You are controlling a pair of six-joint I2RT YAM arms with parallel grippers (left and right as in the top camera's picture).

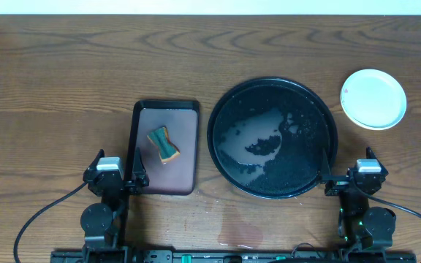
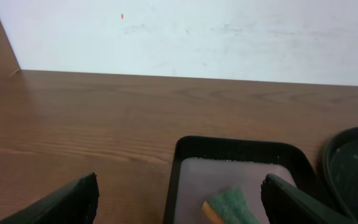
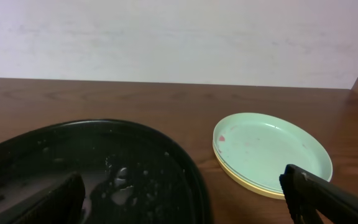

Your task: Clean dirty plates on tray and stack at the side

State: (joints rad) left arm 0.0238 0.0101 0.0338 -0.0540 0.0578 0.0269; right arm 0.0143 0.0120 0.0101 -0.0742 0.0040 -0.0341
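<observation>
The round black tray lies mid-table, holding only a puddle of water and droplets. The plates are stacked on the bare wood to the tray's back right. A mint-green one is on top with a few tiny reddish specks, and a pale yellow rim shows beneath it. My right gripper hangs open at the tray's front right edge, with nothing between its fingers. At the front left, my left gripper is open and empty by the maroon tray's left rim.
A small rectangular maroon tray with a black rim sits left of the black tray. A green-and-orange sponge rests on it. A wet patch marks the wood near the front edge. A white wall runs behind the table.
</observation>
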